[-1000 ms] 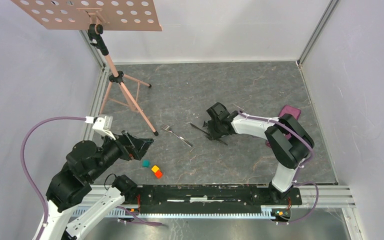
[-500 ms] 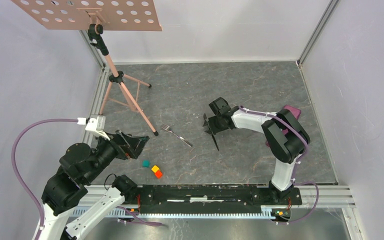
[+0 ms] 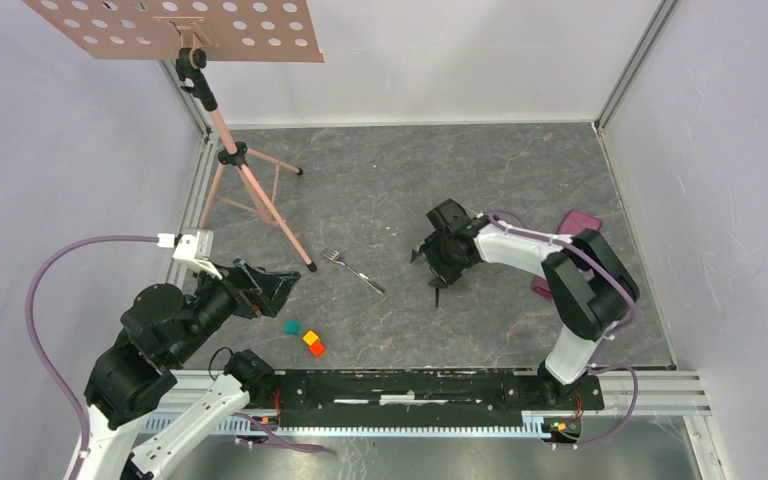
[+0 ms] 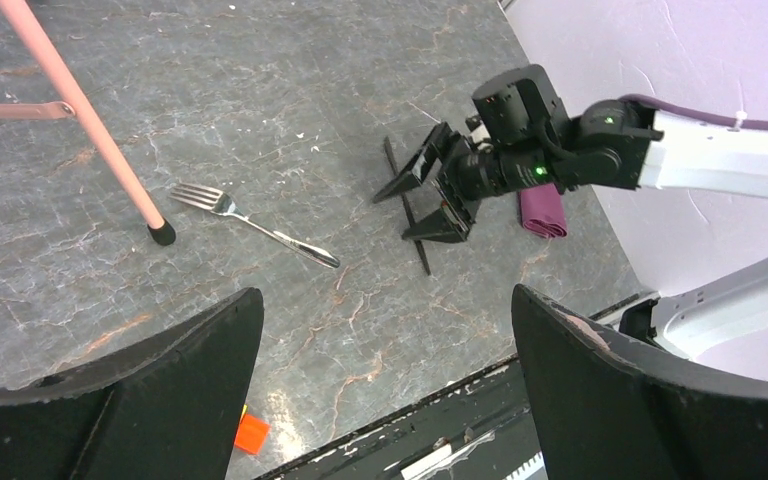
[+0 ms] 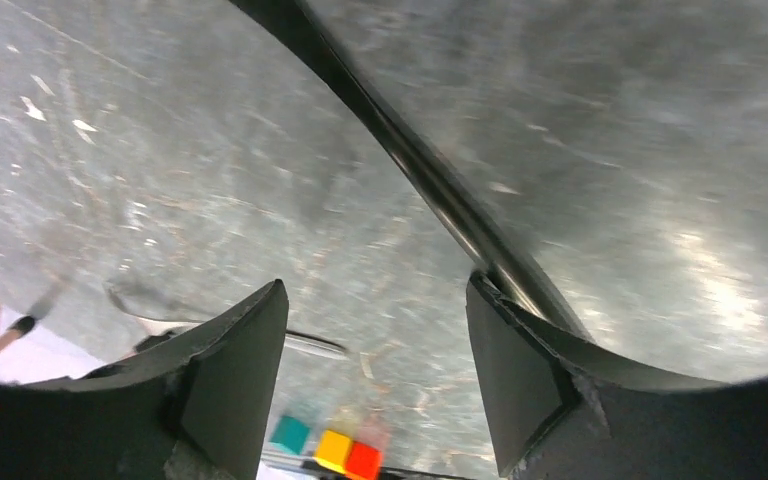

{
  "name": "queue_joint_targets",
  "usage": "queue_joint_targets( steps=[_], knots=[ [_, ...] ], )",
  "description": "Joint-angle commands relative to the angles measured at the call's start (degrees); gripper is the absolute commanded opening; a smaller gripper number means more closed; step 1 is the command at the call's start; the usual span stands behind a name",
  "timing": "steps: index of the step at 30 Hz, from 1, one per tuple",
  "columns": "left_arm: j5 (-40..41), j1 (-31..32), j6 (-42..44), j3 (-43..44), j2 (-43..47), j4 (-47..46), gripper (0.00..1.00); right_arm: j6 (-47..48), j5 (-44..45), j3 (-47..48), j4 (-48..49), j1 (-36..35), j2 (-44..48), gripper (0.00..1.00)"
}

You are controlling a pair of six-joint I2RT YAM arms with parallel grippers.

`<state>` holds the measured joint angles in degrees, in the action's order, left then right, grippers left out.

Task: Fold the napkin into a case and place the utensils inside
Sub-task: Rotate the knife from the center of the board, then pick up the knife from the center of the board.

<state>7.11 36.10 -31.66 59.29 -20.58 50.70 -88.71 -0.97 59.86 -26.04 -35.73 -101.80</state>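
Apparently touching knife [image 4: 423, 260], right tool [image 4: 393, 218] wide open

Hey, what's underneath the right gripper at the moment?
The knife, a slim dark bar, runs across the grey table below the right gripper, whose jaws stand open. One jaw covers part of it, so whether they touch cannot be told.
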Motion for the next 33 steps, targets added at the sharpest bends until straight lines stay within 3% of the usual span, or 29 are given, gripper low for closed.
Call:
queue_joint_targets(
  steps=[1, 7, 10, 14, 19, 24, 29, 33],
  knots=[
    [-1.89, 0.1, 0.83, 0.06, -1.54, -2.6, 1.0, 4.78, 6.42, -9.33, -7.47, 0.78, 3.1, 0.75],
    [-2.45, 0.11, 0.75, 0.06, -2.42, -2.88, 1.0, 11.58, 9.47, -9.36, -9.08, 2.2, 5.76, 0.87],
    [-2.38, 0.11, 0.65, -0.37, -2.57, -3.27, 1.0, 19.3, 9.62, -7.12, -8.42, 2.02, 5.67, 0.87],
    [-3.44, 0.11, 0.29, -1.09, -2.96, -4.15, 1.0, 18.16, 12.52, -9.59, -11.27, 2.61, 9.3, 0.92],
    [-4.11, 0.11, 0.09, -1.19, -3.21, -4.47, 1.0, 15.61, 14.39, -13.13, -6.8, 4.99, 13.05, 0.89],
    [-3.52, 0.14, 0.37, -1.18, -3.16, -3.81, 1.0, 18.37, 12.2, -4.59, -12.57, 4.37, 6.8, 0.87],
    [-3.65, 0.12, 0.21, -1.75, -3.46, -4.44, 1.0, 13.94, 11.62, -2.63, -14.07, -2.26, 5.3, 0.84],
    [-4.3, 0.13, 0.13, -2.07, -3.81, -5.08, 1.0, 11.43, 12.92, 0.99, -20.57, -6.35, 0.99, 0.76]
  ],
)
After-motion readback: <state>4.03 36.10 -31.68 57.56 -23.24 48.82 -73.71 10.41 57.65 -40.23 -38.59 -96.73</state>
